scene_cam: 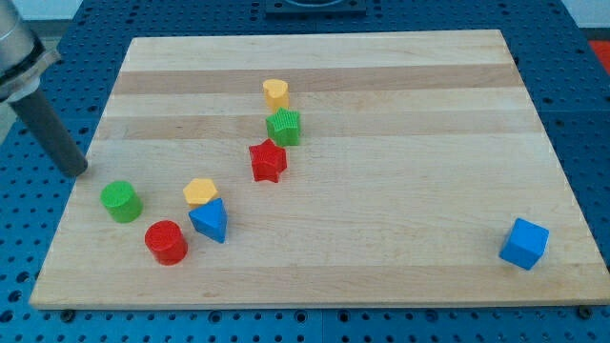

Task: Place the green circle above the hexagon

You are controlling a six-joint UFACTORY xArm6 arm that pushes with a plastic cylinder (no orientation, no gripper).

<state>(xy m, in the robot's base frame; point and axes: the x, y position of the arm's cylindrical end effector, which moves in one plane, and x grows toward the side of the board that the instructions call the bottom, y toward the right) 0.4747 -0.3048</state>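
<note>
The green circle (122, 201) sits near the view's left edge of the wooden tabletop (381, 86), low on the board. Just to its right lies the yellow hexagon (200, 192), touching or nearly touching the blue triangle (210, 221), with the red circle (166, 241) a little below and between them. Farther up the board stand a red star (268, 161), a green star (283, 127) and a yellow heart (275, 92), roughly in a column. A blue cube (523, 244) rests well apart, at the view's lower right.

The end effector is only a plain rod, with nothing that parts or closes; its tip (78, 171) is moving at the board's left edge, above and to the left of the green circle, not touching it.

The step in hand appears to be the approach. To land the circle above the hexagon, the push should probably run up and to the right, so the tip needs to come around to the circle's lower left side first. A good line would carry the circle over the hexagon's upper left, keeping clear of the hexagon itself. Contact through the circle's centre matters, since a round block will likely slip sideways off an off-centre push. Stopping short of the red star avoids crowding it.
</note>
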